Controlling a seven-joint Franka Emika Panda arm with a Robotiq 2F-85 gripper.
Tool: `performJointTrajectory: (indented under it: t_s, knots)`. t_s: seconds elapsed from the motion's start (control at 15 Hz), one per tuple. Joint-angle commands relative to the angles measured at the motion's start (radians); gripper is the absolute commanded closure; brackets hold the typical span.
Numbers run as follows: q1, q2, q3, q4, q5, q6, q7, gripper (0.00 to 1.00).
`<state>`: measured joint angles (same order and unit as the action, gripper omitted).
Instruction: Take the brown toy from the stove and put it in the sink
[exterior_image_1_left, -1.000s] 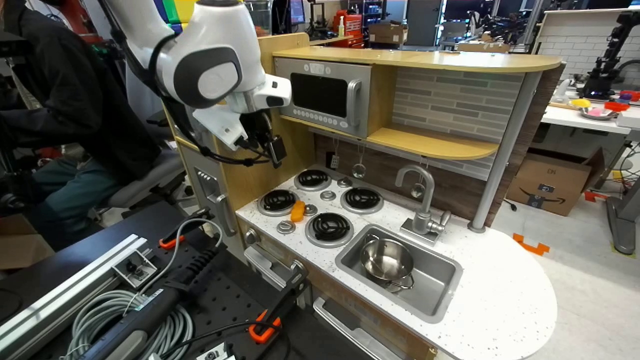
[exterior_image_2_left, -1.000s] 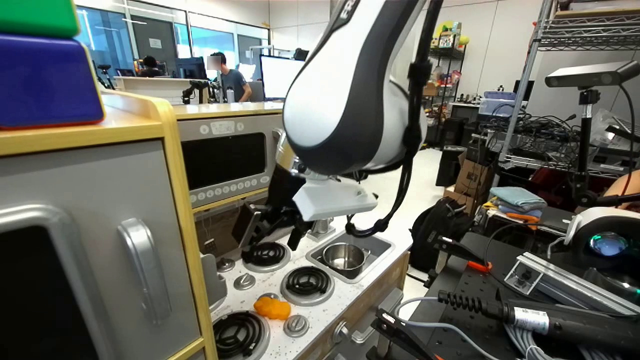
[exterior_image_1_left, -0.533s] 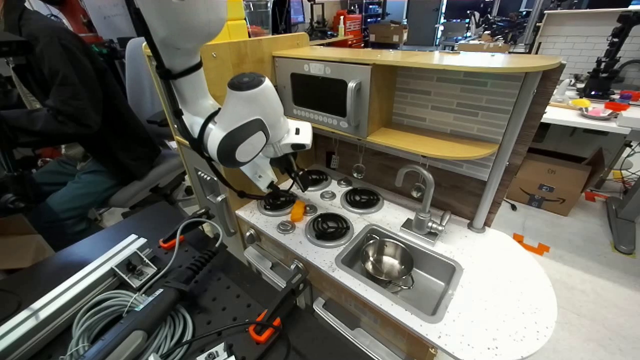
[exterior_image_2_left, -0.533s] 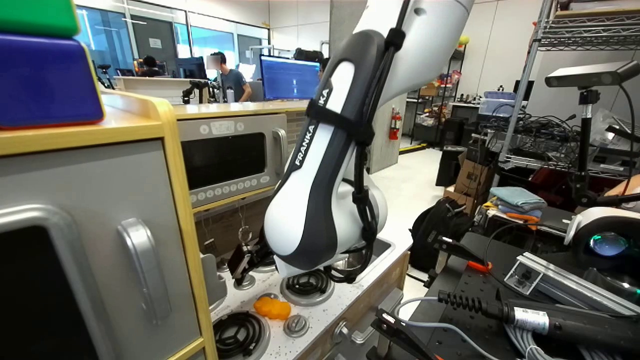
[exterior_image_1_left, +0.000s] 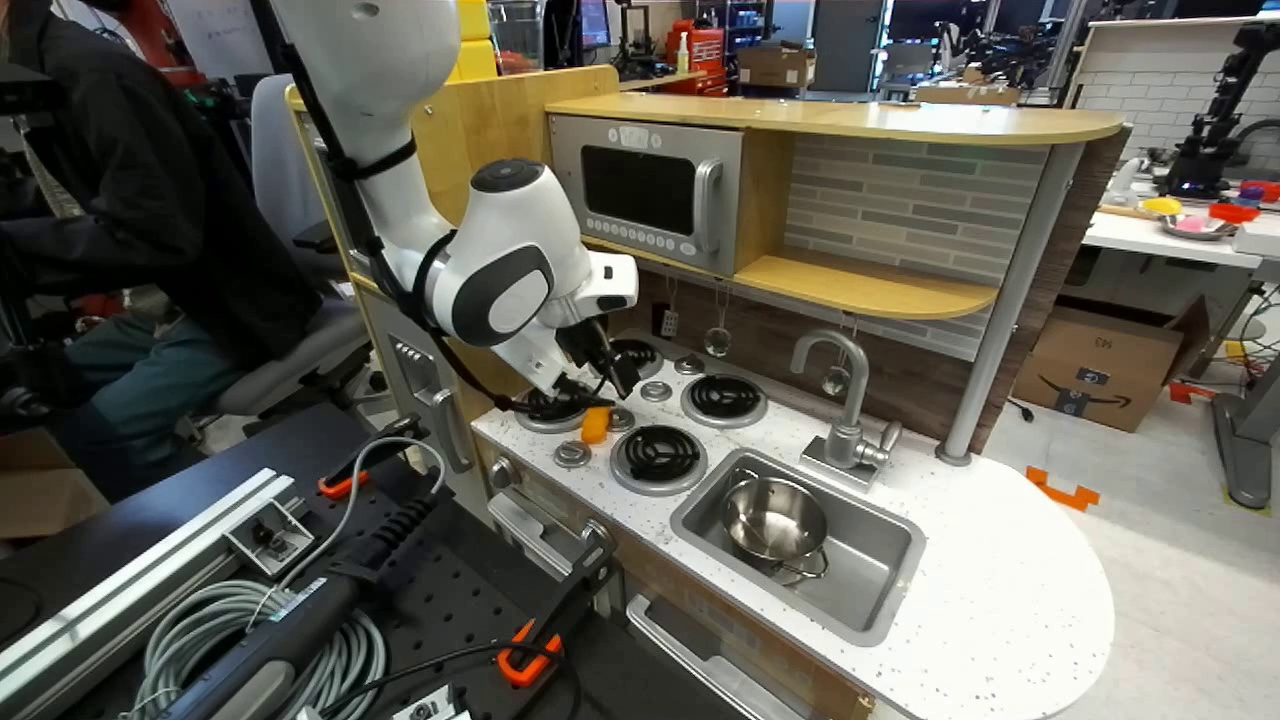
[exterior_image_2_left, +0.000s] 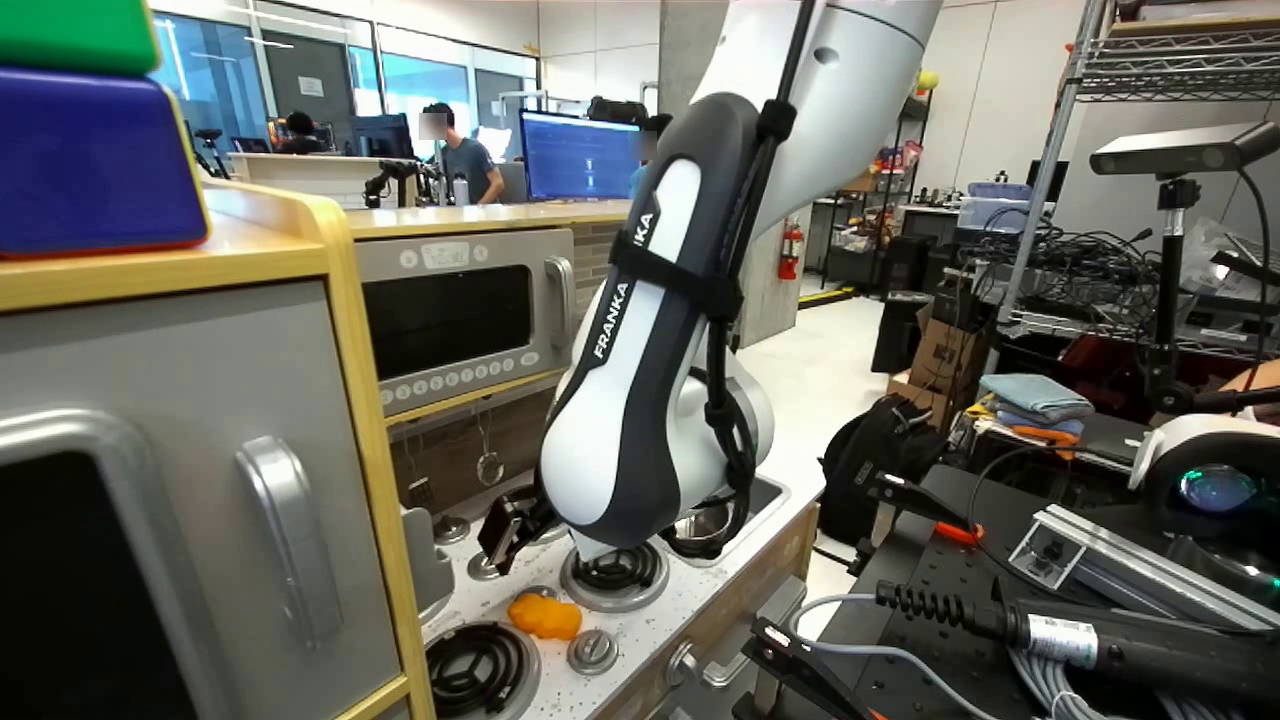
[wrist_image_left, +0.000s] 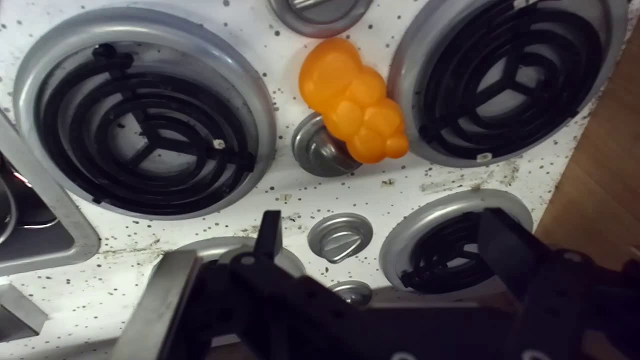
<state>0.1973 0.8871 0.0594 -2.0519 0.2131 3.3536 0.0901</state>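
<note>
A white, speckled bench (exterior_image_1_left: 1000, 600) was framed by a wooden play kitchen (exterior_image_1_left: 768, 200), with a grey microwave (exterior_image_1_left: 640, 185) at twelve o'clock in an exterior view. A person (exterior_image_1_left: 130, 190) in dark clothing was seated between nine and ten o'clock. In an exterior view, a pale floor (exterior_image_2_left: 820, 360) was shown, with a wire shelf (exterior_image_2_left: 1180, 60) at two o'clock and a lit monitor (exterior_image_2_left: 580, 155) between eleven and twelve.

On the stove (wrist_image_left: 345, 192), four burners (wrist_image_left: 157, 140) and four knobs (wrist_image_left: 342, 240) were counted. One orange toy (wrist_image_left: 355, 102) was seen at one o'clock in the wrist view, between two burners and partly overlapping one knob. Two fingers (wrist_image_left: 270, 232) were spread wide above the stove, nothing being gripped between them. One sink (exterior_image_1_left: 860, 550) was set at four o'clock from the toy in an exterior view; one steel pot (exterior_image_1_left: 775, 520) was held in it, and one faucet (exterior_image_1_left: 855, 400) was mounted at its one o'clock side.

"FRANKA" could be read on the arm (exterior_image_2_left: 620, 440); further letters, ending in "KA", were partly covered by a black strap (exterior_image_2_left: 670, 272). A curved-arrow mark was borne by a cardboard box (exterior_image_1_left: 1100, 365) at three o'clock.
</note>
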Motion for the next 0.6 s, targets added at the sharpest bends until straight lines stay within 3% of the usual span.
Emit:
performJointTrajectory:
  t_s: [0.0,0.27,0.53]
  knots:
    - [0.053,0.025,-0.064,0.040,-0.024,-0.065,0.006,0.00]
    - [0.054,0.060,-0.066,0.068,-0.036,-0.130,0.016,0.00]
    - [0.049,0.113,-0.064,0.101,-0.049,-0.124,0.016,0.00]
